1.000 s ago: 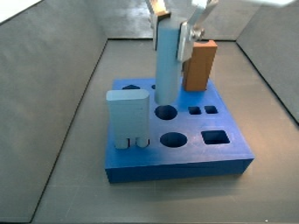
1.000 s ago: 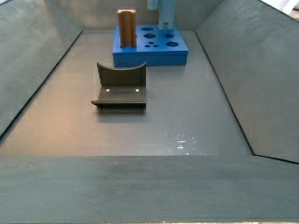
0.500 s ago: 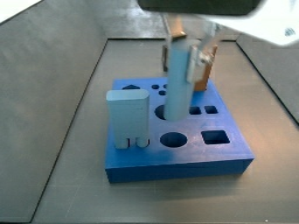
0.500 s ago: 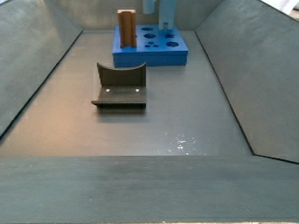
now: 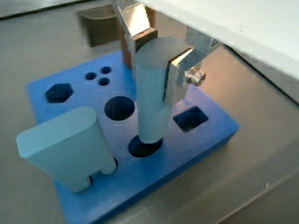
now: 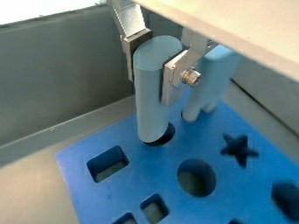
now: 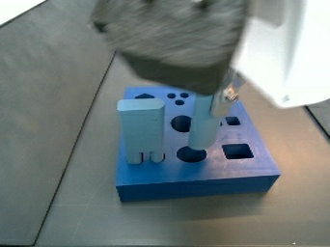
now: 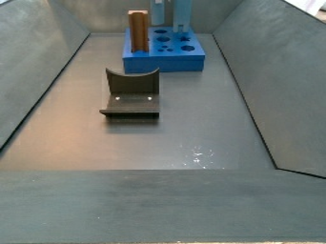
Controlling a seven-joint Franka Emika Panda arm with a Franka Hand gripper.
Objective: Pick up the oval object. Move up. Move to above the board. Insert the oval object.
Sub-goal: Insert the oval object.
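Observation:
My gripper (image 5: 156, 48) is shut on the oval object (image 5: 152, 96), a slim light-blue peg held upright by its top; both show in both wrist views, the gripper (image 6: 158, 57) over the peg (image 6: 155, 92). The peg's lower end hangs just above a rounded hole (image 5: 142, 147) near the front middle of the bright-blue board (image 5: 198, 144). In a side view the peg (image 7: 203, 125) stands over that hole in the board (image 7: 194, 181), and the blurred arm hides the gripper. In a side view the board (image 8: 163, 61) lies far back with the peg (image 8: 158, 11) above it.
A wider pale-blue rectangular block (image 7: 142, 127) stands on the board's front left corner, close beside the peg (image 5: 61, 147). An orange-brown tall block (image 8: 136, 29) stands on the board's far corner. The dark fixture (image 8: 129, 93) stands on the grey floor. Sloped grey walls enclose the floor.
The peg has moved from beside the orange-brown block toward the board's front and come down, so its lower end is now just above the front rounded hole. The arm fills more of the side view.

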